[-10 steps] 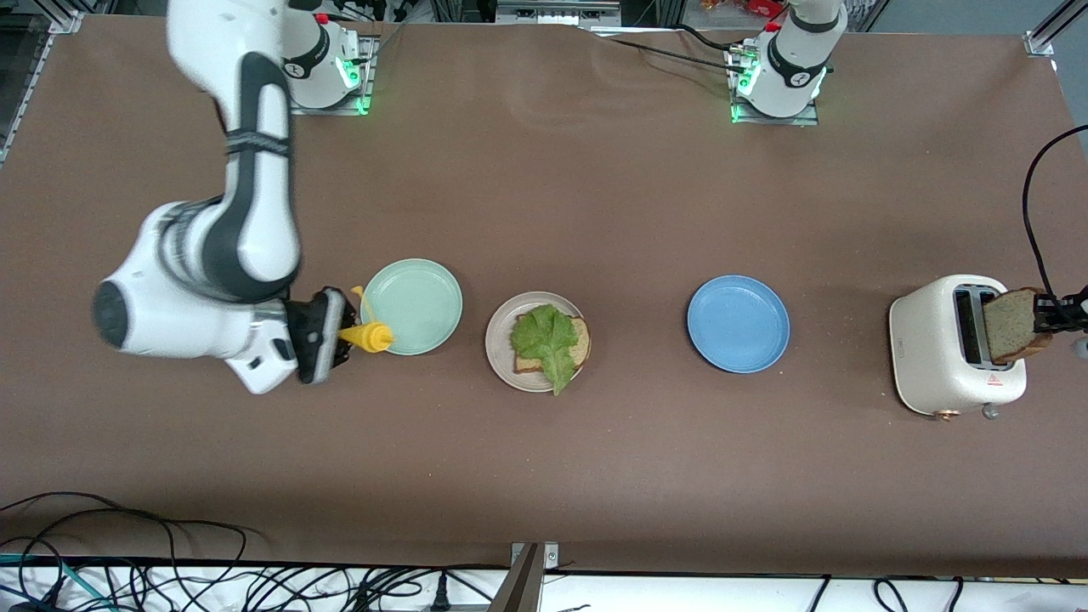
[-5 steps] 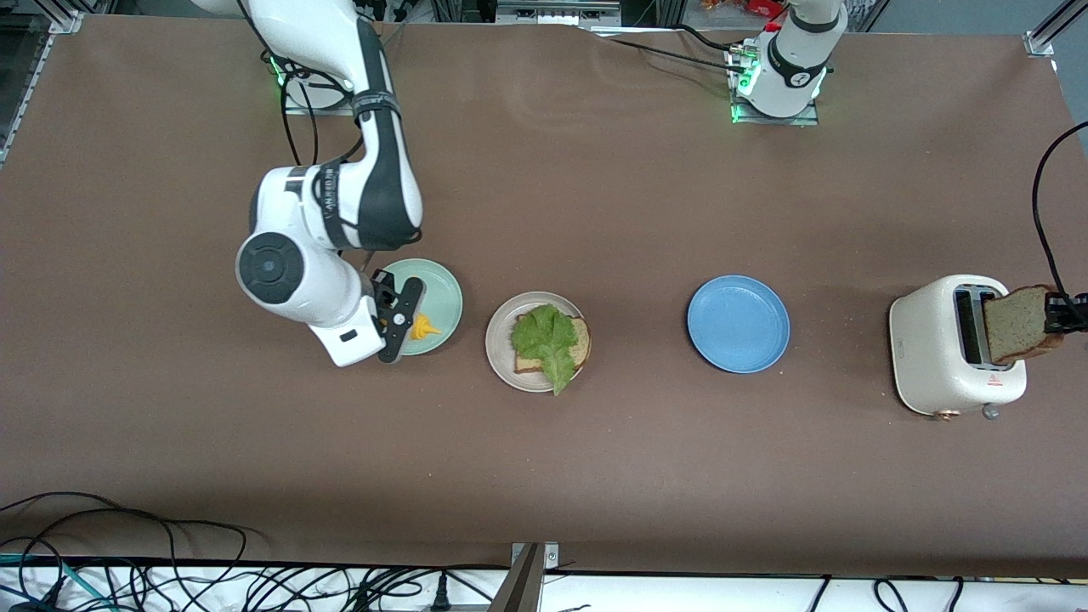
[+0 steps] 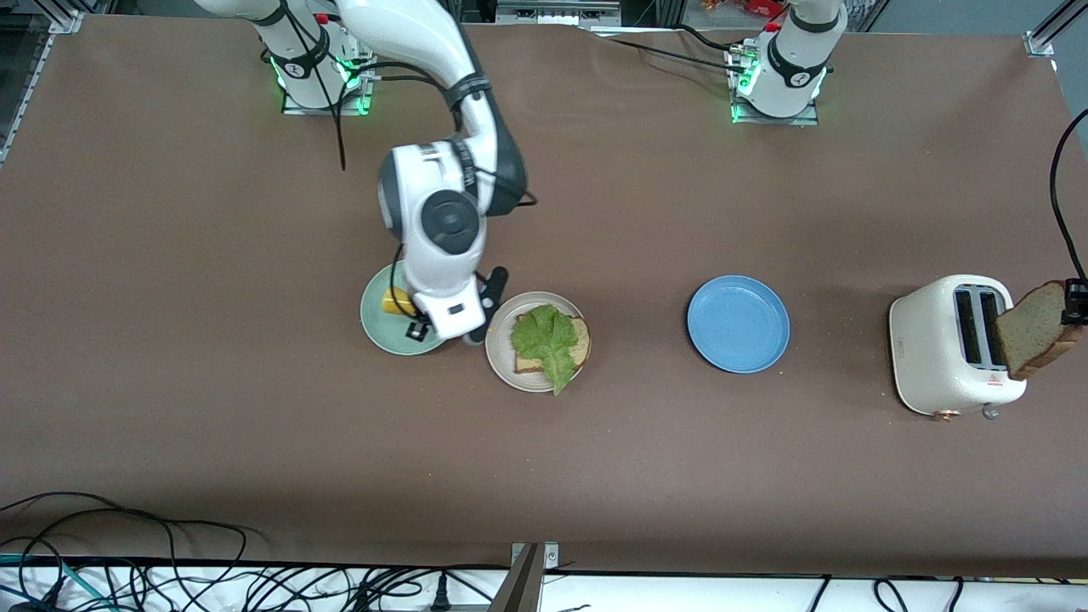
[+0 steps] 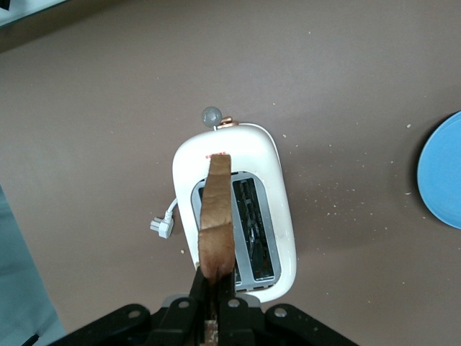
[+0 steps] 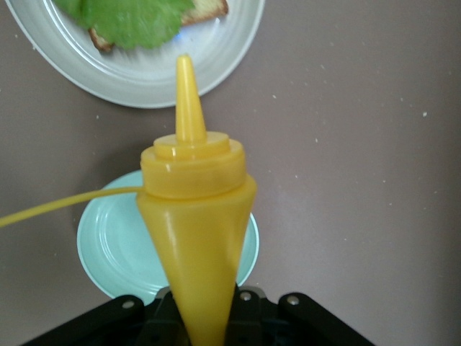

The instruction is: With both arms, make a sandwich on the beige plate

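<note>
Bright, even overhead light – soft shadows, pics sharp

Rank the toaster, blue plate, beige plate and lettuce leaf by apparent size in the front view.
1. Toaster
2. Blue plate and beige plate: alike, unranked
3. Lettuce leaf

Right arm [image 3: 442, 229] hides pt of mint plate [image 3: 378, 327]; left pincer [image 3: 1075, 302] cut by edge.

The beige plate [image 3: 501, 350] sits between the mint plate [image 3: 378, 327] and blue plate [image 3: 738, 324].
</note>
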